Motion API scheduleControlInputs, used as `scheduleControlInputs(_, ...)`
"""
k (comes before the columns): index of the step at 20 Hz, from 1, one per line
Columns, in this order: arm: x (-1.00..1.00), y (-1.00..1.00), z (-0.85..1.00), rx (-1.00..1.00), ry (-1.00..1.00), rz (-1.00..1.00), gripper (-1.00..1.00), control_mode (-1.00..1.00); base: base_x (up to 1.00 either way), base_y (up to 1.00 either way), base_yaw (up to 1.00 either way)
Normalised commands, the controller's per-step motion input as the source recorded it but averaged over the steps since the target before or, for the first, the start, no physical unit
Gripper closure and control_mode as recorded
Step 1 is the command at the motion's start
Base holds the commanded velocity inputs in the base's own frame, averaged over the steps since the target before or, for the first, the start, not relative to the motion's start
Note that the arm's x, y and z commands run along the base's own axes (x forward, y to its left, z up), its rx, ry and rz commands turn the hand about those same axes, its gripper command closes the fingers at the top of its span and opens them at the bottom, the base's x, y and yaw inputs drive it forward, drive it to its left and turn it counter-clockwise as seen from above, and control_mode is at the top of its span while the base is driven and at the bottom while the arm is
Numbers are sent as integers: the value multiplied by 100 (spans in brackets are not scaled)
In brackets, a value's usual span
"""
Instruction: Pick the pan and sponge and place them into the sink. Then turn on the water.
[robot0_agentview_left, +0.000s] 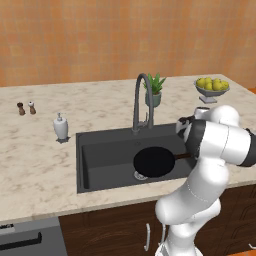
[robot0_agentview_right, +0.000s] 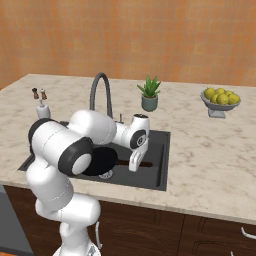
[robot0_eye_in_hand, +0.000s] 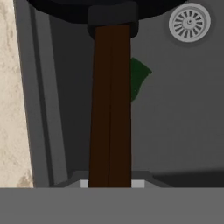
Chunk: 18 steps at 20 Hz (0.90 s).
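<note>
Pan (robot0_agentview_left: 154, 161) over the sink (robot0_agentview_left: 95, 165) — its handle (robot0_eye_in_hand: 110, 105) clamped between the jaws

No legible text, label, brand, number or sign anywhere in the three views.

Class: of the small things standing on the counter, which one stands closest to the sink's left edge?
The white soap dispenser, beside the sink; shakers stand farther left.
</note>
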Motion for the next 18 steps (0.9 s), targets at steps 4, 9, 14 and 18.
scheduleControlInputs(4,0,0,-8,-5,0,0,100,-100,0,0,0)
scheduleControlInputs(9,-1,1,-13,-8,-1,0,100,-100,0,0,0)
scheduleControlInputs(14,-13,13,2,-5,-3,0,100,-100,0,0,0)
scheduleControlInputs(18,-13,22,10,0,-3,2,100,-100,0,0,0)
